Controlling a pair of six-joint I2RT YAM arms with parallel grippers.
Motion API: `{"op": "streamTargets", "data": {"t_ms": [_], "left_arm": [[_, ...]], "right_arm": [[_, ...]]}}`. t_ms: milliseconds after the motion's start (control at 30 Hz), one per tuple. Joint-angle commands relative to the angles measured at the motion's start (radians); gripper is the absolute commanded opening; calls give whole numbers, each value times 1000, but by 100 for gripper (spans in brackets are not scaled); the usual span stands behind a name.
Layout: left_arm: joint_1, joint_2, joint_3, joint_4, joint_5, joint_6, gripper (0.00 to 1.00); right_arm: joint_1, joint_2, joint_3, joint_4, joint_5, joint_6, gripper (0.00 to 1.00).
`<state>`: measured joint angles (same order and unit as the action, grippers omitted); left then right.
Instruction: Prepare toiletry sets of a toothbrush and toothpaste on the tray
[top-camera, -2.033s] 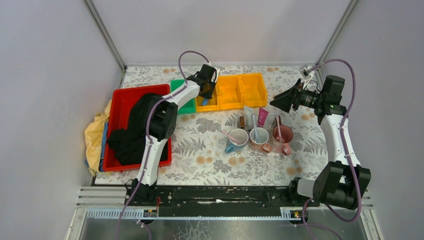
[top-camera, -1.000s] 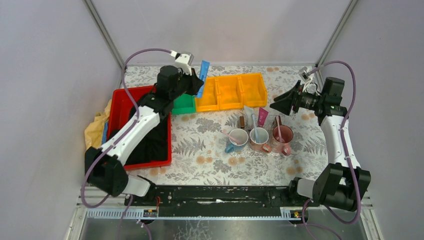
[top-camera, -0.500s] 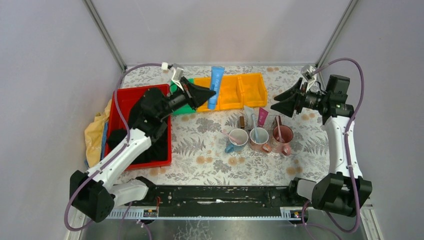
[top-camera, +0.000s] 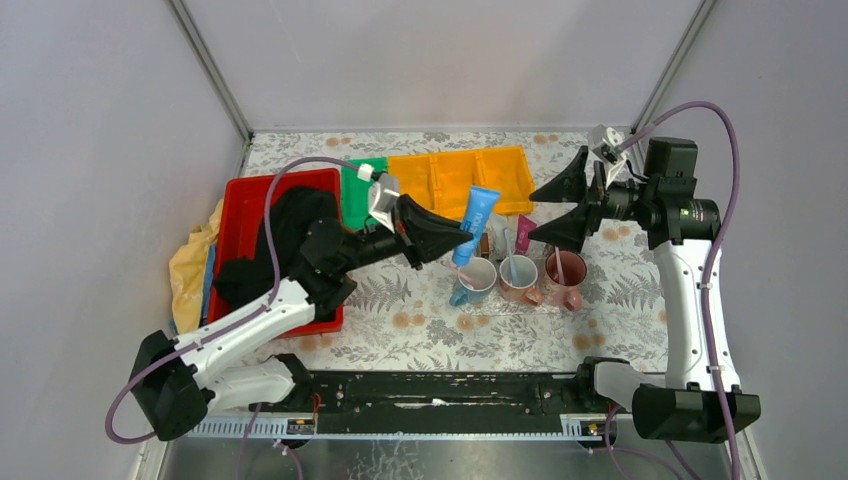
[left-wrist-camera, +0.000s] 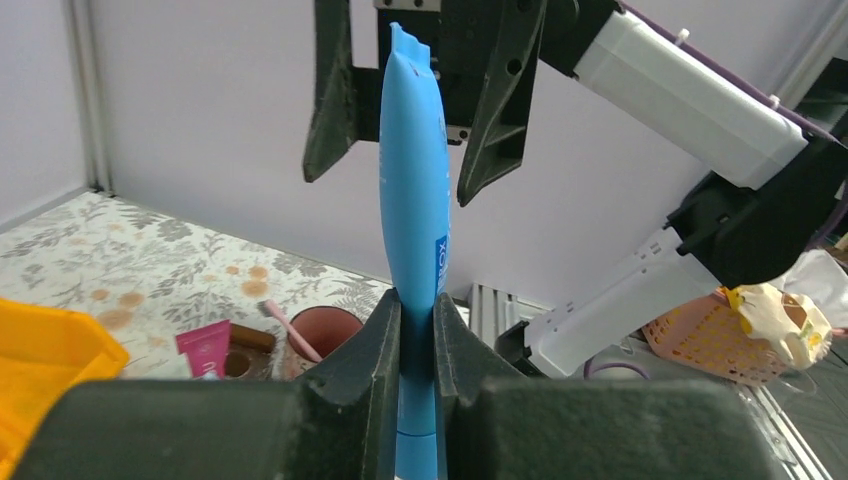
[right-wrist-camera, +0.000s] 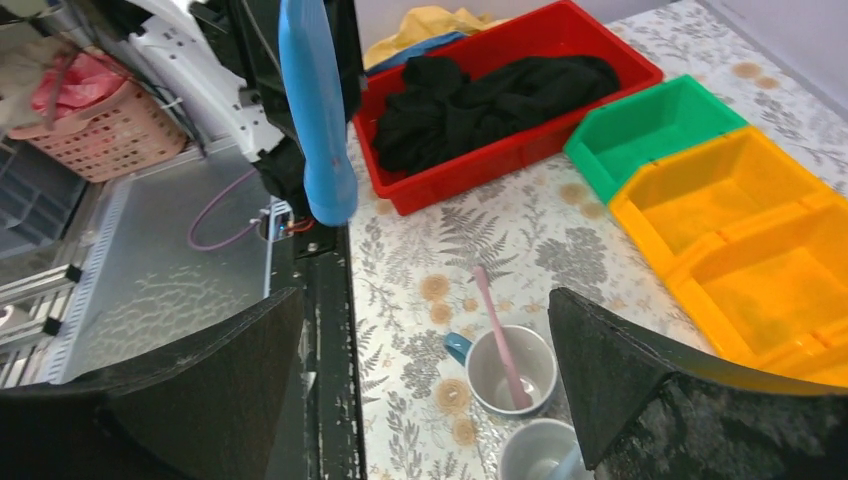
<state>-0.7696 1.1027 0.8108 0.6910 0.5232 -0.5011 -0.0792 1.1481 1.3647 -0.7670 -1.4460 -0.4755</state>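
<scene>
Over floral table (top-camera: 400, 300), toothpaste (top-camera: 478, 212) upright, crimp-up

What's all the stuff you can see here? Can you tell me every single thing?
blue toothpaste tube: one, blue, held up in the air near the mugs
other toothpaste tubes: two, white and magenta, behind the mugs
toothbrushes: three, pink, light blue, whitish-pink, one in each mug
mugs: three, blue, pink, dark pink, in a row mid-table
brown block: one, brown, behind the mugs
yellow bins: three, yellow, far side
green bin: one, green, left of the yellow bins
red bin: one, red, left side
black cloth: one, black, in the red bin
yellow cloth: one, yellow, left of the red bin
pink basket: one, pink, off the table
left gripper: shut on the blue tube
right gripper: open, raised near the mugs
</scene>
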Motion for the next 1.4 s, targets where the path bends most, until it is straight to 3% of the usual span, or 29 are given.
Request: {"op": "streamTargets", "data": {"t_ms": [0,333,700,800,1100,1200,1367], "left_arm": [[-70,17,12,83,-73,96,3],[-173,91,63,-23,-174,208,3],[-223,140,107,-97,-206,271,3],[-227,148,111,-98,-196,271,3],[-228,151,104,-88,-186,259,5],[-228,145,95,-80,-188,246,14],[-228,118,69,-58,-196,230,53]], "right_arm": [[56,-14,73,-82,-35,5,100],[128,-29,99,-138,21,-16,95],[179,-28,67,-128,85,-17,76],[186,-30,61,-124,90,-19,68],[188,-39,47,-137,84,-58,27],[188,-41,45,-144,77,-69,22],[186,-45,44,-146,73,-69,20]]}}
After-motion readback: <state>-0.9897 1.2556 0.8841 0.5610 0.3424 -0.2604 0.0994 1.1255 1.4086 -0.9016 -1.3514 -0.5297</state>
